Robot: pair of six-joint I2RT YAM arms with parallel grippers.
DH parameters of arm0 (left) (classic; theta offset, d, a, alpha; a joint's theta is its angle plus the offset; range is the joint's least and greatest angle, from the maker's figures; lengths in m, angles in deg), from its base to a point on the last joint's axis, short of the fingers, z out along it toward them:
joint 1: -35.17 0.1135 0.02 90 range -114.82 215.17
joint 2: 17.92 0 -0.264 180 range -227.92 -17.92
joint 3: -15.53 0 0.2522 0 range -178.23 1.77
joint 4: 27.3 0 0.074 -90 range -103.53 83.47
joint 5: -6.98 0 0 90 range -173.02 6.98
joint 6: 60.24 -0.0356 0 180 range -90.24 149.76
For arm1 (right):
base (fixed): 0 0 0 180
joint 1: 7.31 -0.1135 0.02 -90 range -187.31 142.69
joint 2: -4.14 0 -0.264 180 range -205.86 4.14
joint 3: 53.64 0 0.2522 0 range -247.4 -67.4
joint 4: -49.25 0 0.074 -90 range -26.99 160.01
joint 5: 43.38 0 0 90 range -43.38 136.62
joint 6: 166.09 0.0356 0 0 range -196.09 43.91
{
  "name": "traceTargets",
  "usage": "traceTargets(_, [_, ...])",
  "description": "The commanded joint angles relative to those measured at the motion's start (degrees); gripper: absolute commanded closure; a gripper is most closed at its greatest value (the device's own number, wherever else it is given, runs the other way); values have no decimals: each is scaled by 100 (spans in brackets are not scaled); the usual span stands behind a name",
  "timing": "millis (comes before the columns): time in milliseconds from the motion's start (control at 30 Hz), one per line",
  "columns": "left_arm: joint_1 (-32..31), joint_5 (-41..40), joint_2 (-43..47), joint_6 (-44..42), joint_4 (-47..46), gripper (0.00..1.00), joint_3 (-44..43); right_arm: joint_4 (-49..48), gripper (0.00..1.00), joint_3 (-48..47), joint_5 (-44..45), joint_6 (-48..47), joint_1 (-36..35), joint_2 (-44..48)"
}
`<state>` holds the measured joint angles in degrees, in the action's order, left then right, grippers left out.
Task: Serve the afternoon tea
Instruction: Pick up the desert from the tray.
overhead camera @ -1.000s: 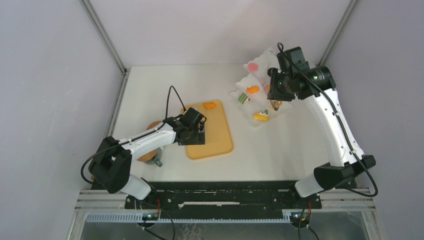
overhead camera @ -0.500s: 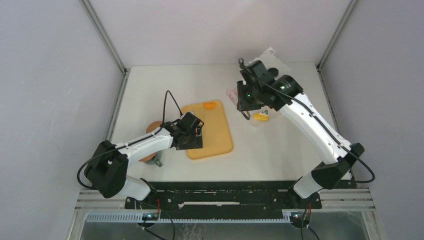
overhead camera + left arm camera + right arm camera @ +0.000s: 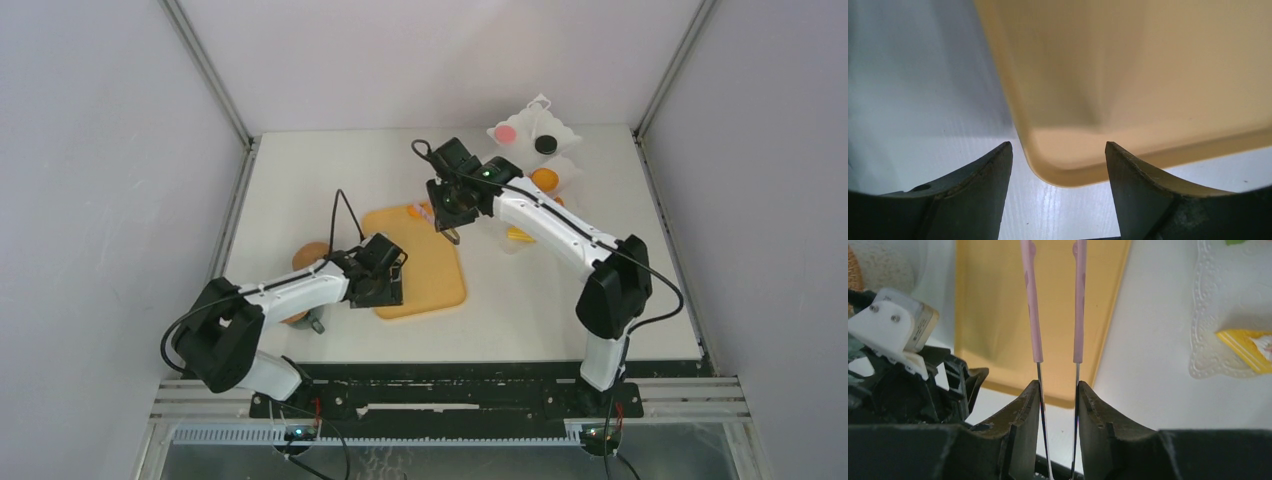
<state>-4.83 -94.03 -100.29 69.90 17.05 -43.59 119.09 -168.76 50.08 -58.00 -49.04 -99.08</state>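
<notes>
Left gripper [image 3: 1058, 146] is down low at the near-left corner of the tan board [image 3: 1148, 75]. Its jaws are spread wide with the corner sitting between them, not pinching anything.

Right gripper [image 3: 1058, 390] is clamped tight on the thin pink tongs [image 3: 1079, 300]. Both tong arms are squeezed between its fingers and reach out over the board.

In the top view an orange tart [image 3: 419, 210] peeks out on the far end of the board, just left of that gripper and mostly hidden by it.

The rest of the tea stuff sits on the white trays [image 3: 566, 132] at the far right: pink round [image 3: 505, 131], black round [image 3: 545, 144], a second orange tart [image 3: 544, 179], and the yellow wedge [image 3: 518, 236] nearest. A cork coaster [image 3: 308, 254] lies left of the board, partly under the left arm.
</notes>
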Motion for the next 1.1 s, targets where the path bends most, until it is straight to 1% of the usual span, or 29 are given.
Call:
traceTargets(0, [-33,-108,-119,104,-11,27,230,-636,61,-138,-151,-465,42,-369])
traceTargets(167, [-41,-56,-123,232,135,27,447,-746,61,-296,-138,-827,102,-870])
traceTargets(367, [-42,-50,-86,330,349,27,595,-982,59,-304,-112,-1240,195,-1196])
traceTargets(633, [-47,-39,-91,423,626,28,721,-1130,58,-374,112,-1829,268,-1410])
traceTargets(1067, [-60,99,-101,460,949,28,864,-1260,58,-730,149,-2341,394,-1809])
